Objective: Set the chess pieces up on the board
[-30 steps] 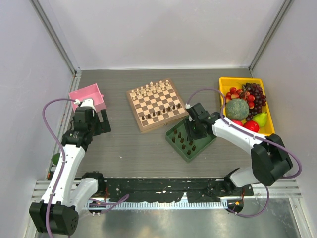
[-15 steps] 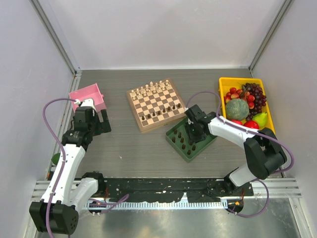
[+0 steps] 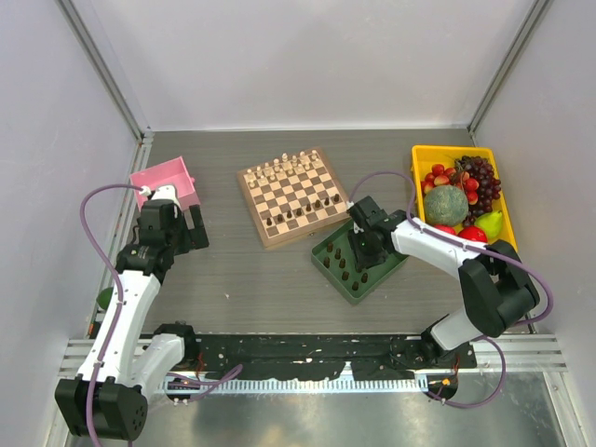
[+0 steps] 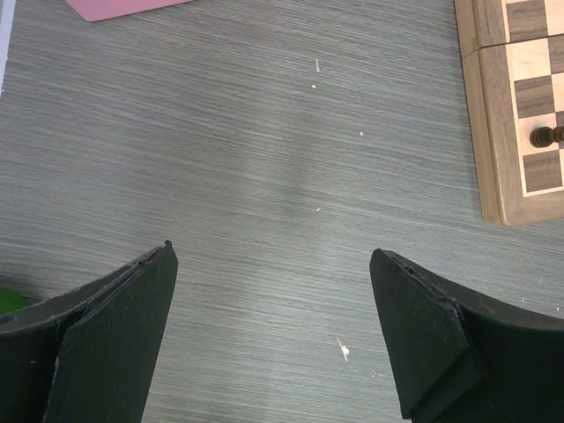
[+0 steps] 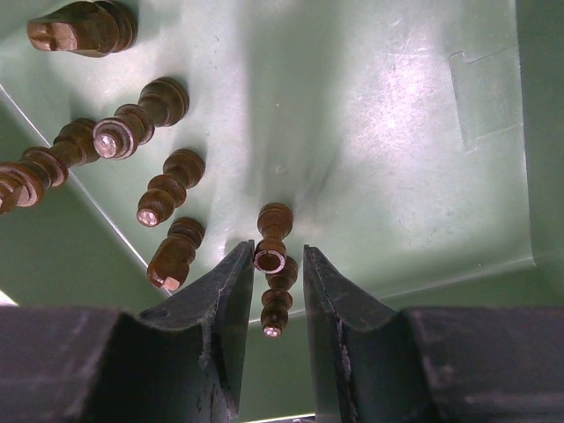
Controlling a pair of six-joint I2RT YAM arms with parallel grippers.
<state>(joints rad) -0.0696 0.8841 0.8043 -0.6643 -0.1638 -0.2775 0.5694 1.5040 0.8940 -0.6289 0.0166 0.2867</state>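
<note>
One square wooden chessboard (image 3: 293, 197) with light and dark checks sits mid-table. Just beside its near right corner is one square green plastic tray (image 3: 335, 277). A short row of dark brown wooden chessmen (image 3: 300, 213) stands along the board's near side, too small from above to count. Pale cream chessmen (image 3: 284, 169) line the far side. More of the dark ones stand in the tray; in the right wrist view I make out seven.

The right arm reaches forward and to its left, bent at the elbow, with the right gripper (image 5: 278, 257) pointing down into the tray. Its fingers sit close on either side of one upright dark pawn (image 5: 273, 220); I cannot tell whether they actually pinch it.

The left arm is raised off to the left near one pink box (image 3: 166, 182). The left gripper (image 4: 273, 326) is spread wide above the grey wood-grain table (image 4: 264, 176). One yellow tray (image 3: 452, 149) of toy fruit sits at the far right.
</note>
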